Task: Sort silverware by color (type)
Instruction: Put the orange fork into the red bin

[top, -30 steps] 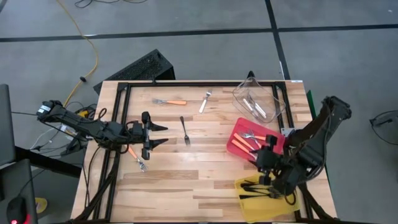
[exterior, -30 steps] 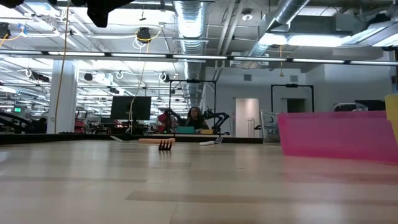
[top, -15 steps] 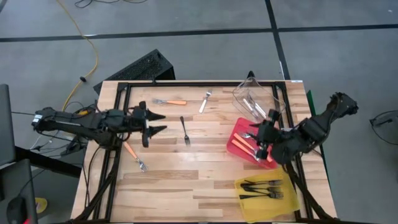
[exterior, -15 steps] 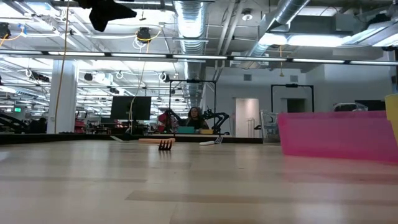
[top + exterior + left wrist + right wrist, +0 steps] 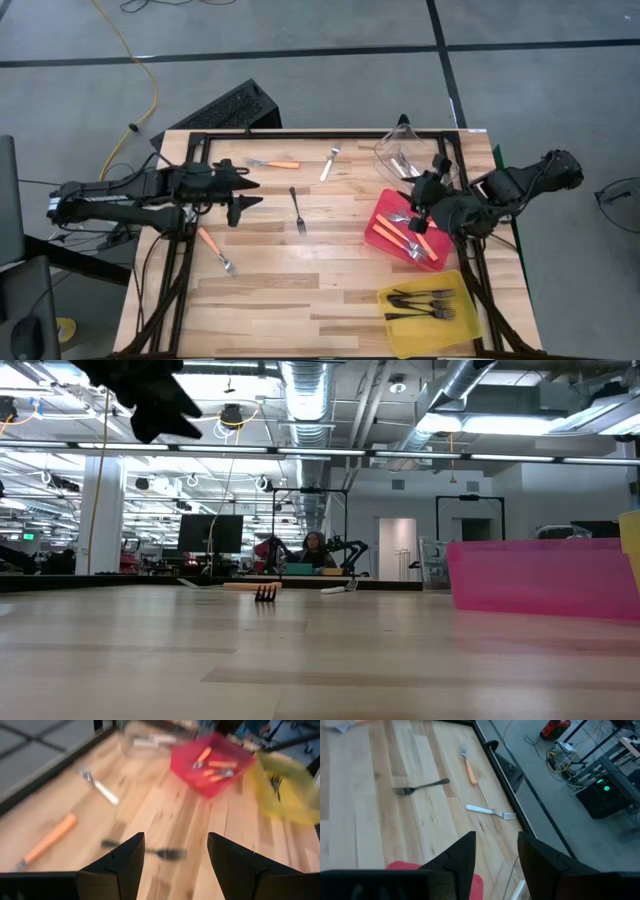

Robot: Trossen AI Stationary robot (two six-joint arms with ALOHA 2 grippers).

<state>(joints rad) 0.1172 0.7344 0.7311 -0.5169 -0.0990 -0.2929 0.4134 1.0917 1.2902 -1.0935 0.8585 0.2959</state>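
Note:
Loose silverware lies flat on the wooden table: an orange-handled fork (image 5: 272, 163), a pale fork (image 5: 330, 163), a black fork (image 5: 297, 210) and a second orange-handled fork (image 5: 215, 250). My left gripper (image 5: 247, 193) hovers open at the left, pointing toward the black fork (image 5: 145, 852), with nothing between its fingers. It also shows as a dark shape, my left gripper (image 5: 150, 400), high in the low view. My right gripper (image 5: 425, 195) hangs open and empty above the red bin's far edge. The right wrist view shows the black fork (image 5: 420, 786), orange-handled fork (image 5: 468, 765) and pale fork (image 5: 490, 811).
The red bin (image 5: 382, 212) holds orange-handled forks. The yellow bin (image 5: 400, 335) at the near right holds black forks. The clear bin (image 5: 385, 150) at the far right holds pale ones. A black frame rail (image 5: 300, 133) runs along the table's far edge.
My right gripper has swung from above the yellow bin toward the far edge and up, and now hangs over the red bin. My left gripper has moved toward the far edge, away from the near orange-handled fork, and has turned. No fork has moved.

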